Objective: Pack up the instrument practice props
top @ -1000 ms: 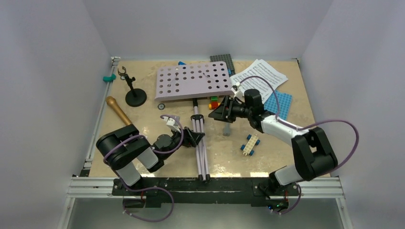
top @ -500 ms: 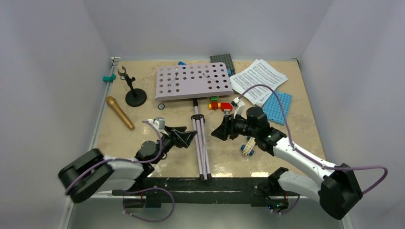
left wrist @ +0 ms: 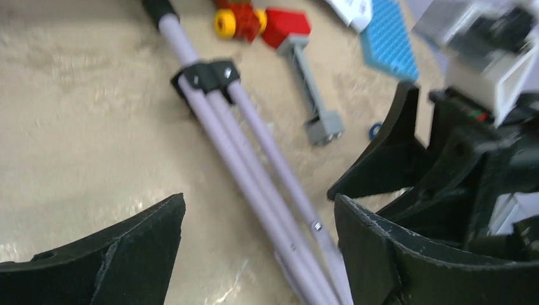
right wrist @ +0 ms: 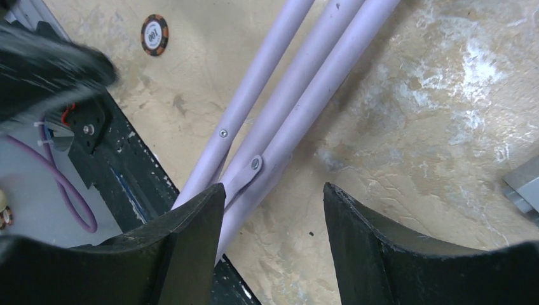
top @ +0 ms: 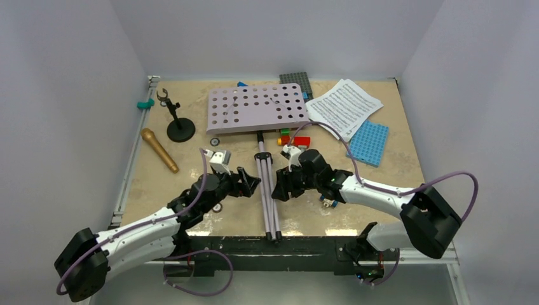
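Observation:
The lilac music stand lies flat, its perforated desk [top: 257, 109] at the back and its folded tripod legs [top: 268, 190] running toward the near edge. My left gripper [top: 251, 183] is open just left of the legs; in the left wrist view [left wrist: 259, 202] the legs [left wrist: 254, 165] pass between its jaws. My right gripper [top: 278, 187] is open just right of the legs; in the right wrist view [right wrist: 273, 190] its left jaw overlaps the legs [right wrist: 299, 82]. White sheet music [top: 344, 107] lies back right. The gold-brown microphone [top: 159, 150] and black mic stand [top: 178, 124] are at left.
A red-headed grey hammer [top: 299, 141] and coloured bricks lie under the desk's front edge. A blue baseplate [top: 370, 143] is at right, a dark grey one [top: 296, 81] at the back. A small round chip [right wrist: 154, 35] lies left of the legs. The black front rail [top: 273, 244] is close.
The right arm has swung in to the tripod legs. The left was already there; the right came down from near the hammer. Both grippers stayed open.

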{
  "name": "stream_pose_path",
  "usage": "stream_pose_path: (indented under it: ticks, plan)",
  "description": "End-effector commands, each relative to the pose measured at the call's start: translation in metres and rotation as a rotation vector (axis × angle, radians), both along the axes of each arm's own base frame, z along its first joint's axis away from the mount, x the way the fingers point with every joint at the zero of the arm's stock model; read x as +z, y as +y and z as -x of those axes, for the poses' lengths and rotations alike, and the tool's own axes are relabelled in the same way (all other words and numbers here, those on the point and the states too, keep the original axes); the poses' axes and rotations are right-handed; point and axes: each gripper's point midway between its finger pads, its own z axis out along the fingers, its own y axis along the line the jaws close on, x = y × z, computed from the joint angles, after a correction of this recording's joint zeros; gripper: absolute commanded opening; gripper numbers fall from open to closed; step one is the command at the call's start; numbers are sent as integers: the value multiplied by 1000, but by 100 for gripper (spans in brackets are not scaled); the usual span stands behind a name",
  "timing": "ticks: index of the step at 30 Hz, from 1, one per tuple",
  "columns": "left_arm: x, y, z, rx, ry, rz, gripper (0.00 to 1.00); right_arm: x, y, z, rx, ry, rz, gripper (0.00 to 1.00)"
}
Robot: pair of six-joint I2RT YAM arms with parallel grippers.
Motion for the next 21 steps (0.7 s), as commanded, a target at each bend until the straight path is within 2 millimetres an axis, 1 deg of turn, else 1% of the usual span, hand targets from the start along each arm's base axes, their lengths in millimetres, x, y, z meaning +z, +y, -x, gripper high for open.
stream_pose_path:
  ticks: [1, 5, 8, 9, 11, 13, 15, 16, 18, 21]
  plan:
    - [-32, -14, 19, -89, 108, 29, 88, 14, 17, -14, -21, -22, -51, 63]
    - [-32, -32, 18, -149, 99, 86, 79, 5, 19, -13, -19, 6, -38, 63]
    - [-44, -47, 19, -191, 136, 73, 69, -1, 21, -10, -13, 27, -36, 62]
    - [-52, -50, 21, -204, 155, 66, 65, -2, 22, -9, -9, 32, -37, 60]
    - [-54, -53, 21, -200, 151, 95, 57, -2, 23, -7, -6, 37, -41, 58]
    - [-53, -52, 24, -200, 139, 124, 53, -3, 22, -6, -6, 39, -40, 57]
    - [-50, -46, 20, -163, 115, 139, 52, -2, 21, -6, -8, 38, -35, 57]
    - [-48, -43, 20, -155, 107, 140, 53, -1, 20, -6, -9, 32, -33, 58]
    - [-41, -36, 20, -129, 92, 143, 60, 8, 17, -6, -14, 12, -37, 60]
    - [-29, -22, 19, -84, 63, 125, 71, 26, 12, -6, -13, -34, -44, 61]
